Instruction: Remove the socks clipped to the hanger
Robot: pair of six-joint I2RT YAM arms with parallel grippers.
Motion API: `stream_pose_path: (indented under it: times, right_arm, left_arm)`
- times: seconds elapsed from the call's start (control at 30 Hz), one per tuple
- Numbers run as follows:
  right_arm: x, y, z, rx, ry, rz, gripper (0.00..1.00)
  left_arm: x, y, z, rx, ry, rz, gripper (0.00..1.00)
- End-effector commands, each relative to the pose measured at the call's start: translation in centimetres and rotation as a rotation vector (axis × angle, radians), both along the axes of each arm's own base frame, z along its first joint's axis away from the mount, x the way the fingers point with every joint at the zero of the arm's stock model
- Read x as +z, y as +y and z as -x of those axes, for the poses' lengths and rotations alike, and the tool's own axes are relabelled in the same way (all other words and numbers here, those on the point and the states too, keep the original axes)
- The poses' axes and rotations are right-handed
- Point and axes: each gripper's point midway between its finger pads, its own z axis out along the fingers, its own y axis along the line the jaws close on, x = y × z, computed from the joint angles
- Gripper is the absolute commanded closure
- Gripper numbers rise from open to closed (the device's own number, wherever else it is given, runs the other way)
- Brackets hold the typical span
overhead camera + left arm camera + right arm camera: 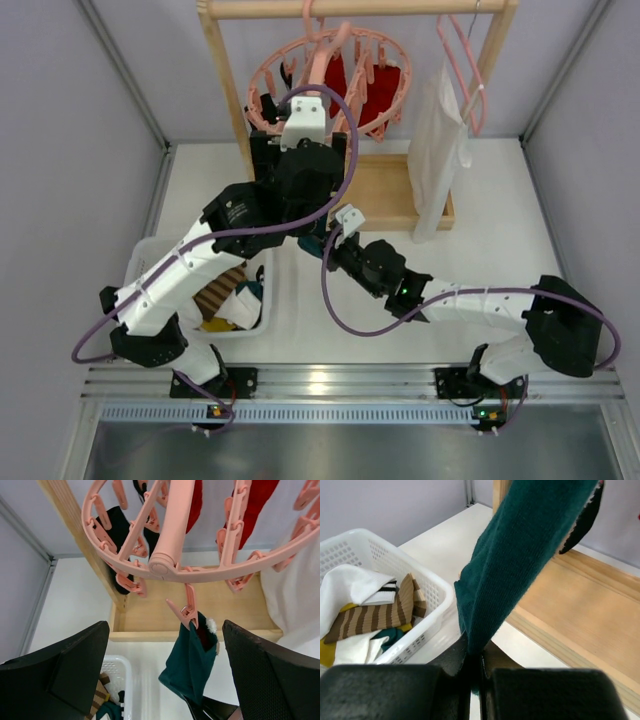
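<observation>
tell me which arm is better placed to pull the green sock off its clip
Right. Its end effector is shut on the lower end of the green sock, under the clip holding it. The left end effector is open, gripping nothing.

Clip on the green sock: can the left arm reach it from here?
Probably yes: the left gripper is open, the clip hangs just ahead of its gap, and nothing lies between. The right gripper only pinches the sock lower down.

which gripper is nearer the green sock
Right. The right gripper is shut on the lower end of the green sock. The left gripper is open, and its fingers flank the hanging sock without touching it.
</observation>
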Motion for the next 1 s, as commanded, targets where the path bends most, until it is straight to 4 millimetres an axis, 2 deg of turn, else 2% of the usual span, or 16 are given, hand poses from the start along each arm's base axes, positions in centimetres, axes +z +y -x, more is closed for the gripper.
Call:
stream_pose_path:
  times: [0.0,0.1,0.2,0.53,0.73,0.97]
  right_arm:
    - [3.9,1.8,0.4,0.003,-0.056,-0.097,1.00]
    - [4.0,2.5,0.5,0.005,-0.054,-0.094,1.00]
    - [3.9,3.2,0.5,0.006,-0.052,-0.084,1.00]
    - [3.4,4.7,0.5,0.014,-0.047,-0.053,1.00]
    - [4.1,5.3,1.2,0.032,-0.054,-0.068,1.00]
    - [3.9,6.3,1.2,0.043,-0.080,-0.020,1.00]
  left_arm:
    - [-0.3,2.1,-1.4,0.067,0.009,-0.038,0.02]
    - [-1.4,2.3,-2.3,0.063,0.041,-0.030,0.05]
    - [-2.2,1.7,-2.6,0.054,0.056,-0.035,0.06]
    - [-2.9,1.3,-3.2,0.070,0.062,-0.067,0.10]
    - [-4.1,1.8,-4.7,0.070,0.102,-0.059,0.17]
    - [-4.5,0.6,-5.3,0.036,0.119,-0.049,0.20]
